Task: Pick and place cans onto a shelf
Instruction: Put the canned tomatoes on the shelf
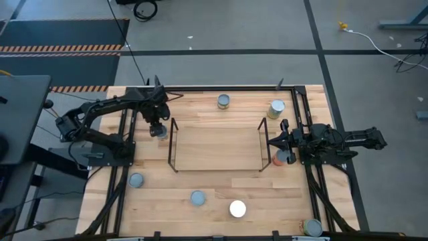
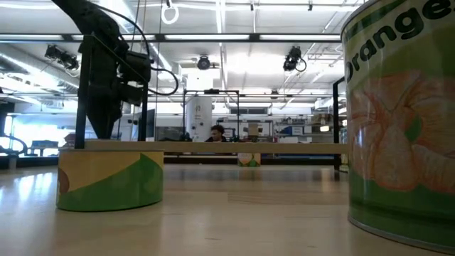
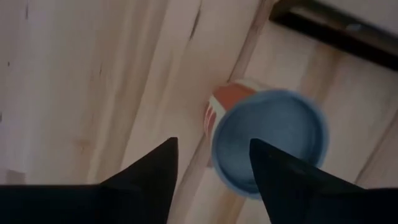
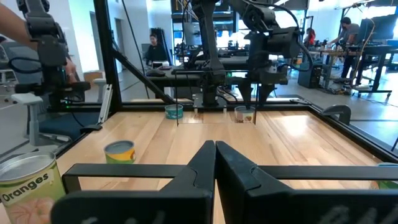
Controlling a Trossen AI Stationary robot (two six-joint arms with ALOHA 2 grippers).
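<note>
The black wire shelf (image 1: pixel 217 144) stands empty at the table's middle. My left gripper (image 1: pixel 158 126) hangs open, pointing down, just left of the shelf over a can with a blue-grey top and red-orange side (image 3: pixel 267 146). In the left wrist view the gripper (image 3: pixel 211 168) is closing on the can. My right gripper (image 1: pixel 273 141) is shut and empty at the shelf's right end (image 4: pixel 215 155), beside an orange-sided can (image 1: pixel 281 158). Other cans stand upright on the table: two at the far edge (image 1: pixel 223 101) (image 1: pixel 277 108), several near the front, one white-topped (image 1: pixel 237 209).
The table's black metal frame (image 1: pixel 227 88) runs along its edges. Cans stand at the front left (image 1: pixel 136 180), front middle (image 1: pixel 197 197) and front right corner (image 1: pixel 312 227). Bare wood lies between the shelf and the front cans. People show in the room behind (image 4: pixel 153 46).
</note>
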